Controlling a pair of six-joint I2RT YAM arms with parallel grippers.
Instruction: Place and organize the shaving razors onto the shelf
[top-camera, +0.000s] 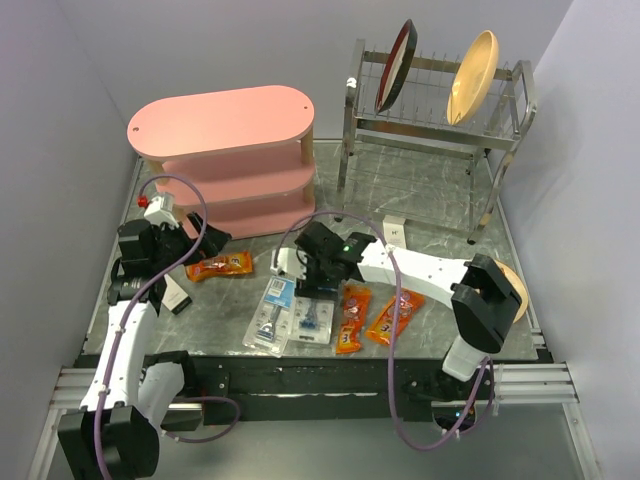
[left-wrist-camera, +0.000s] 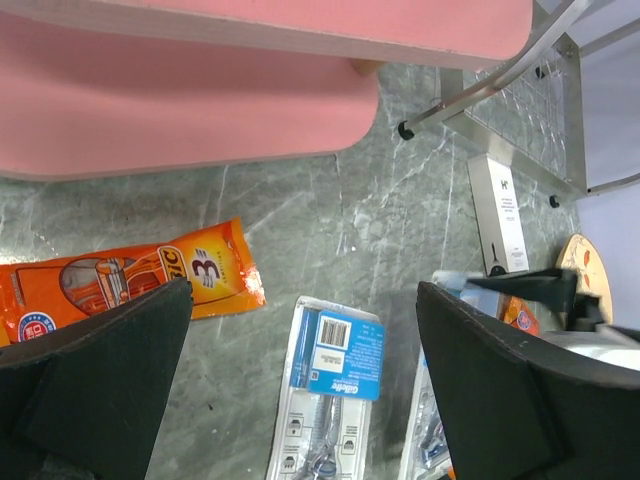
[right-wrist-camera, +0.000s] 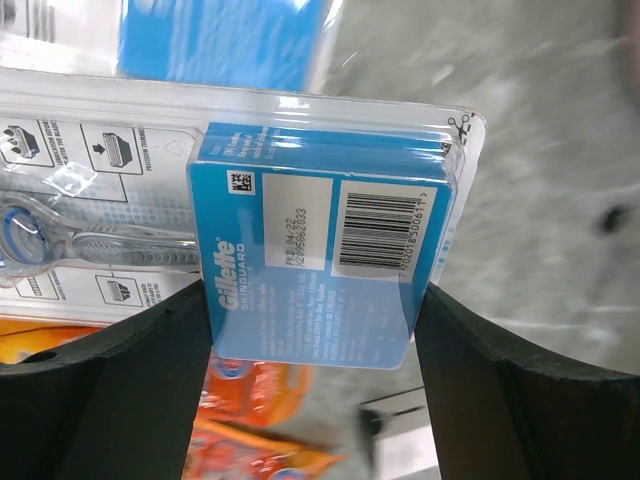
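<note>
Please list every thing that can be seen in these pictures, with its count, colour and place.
shelf: one, pink, far left.
dish rack: one, metal, far right.
plates: two, one dark red, one cream, upright in the rack.
razor packs: two, clear with blue cards; one flat at the front, one gripped beside it.
orange packets: three; one before the shelf, two front right.
white boxes: two, one before the rack, one by the left gripper.
other plate: one, tan, right edge.
table: one, grey marble.
left gripper: black, open, near the shelf.
right gripper: black, shut on one razor pack.
</note>
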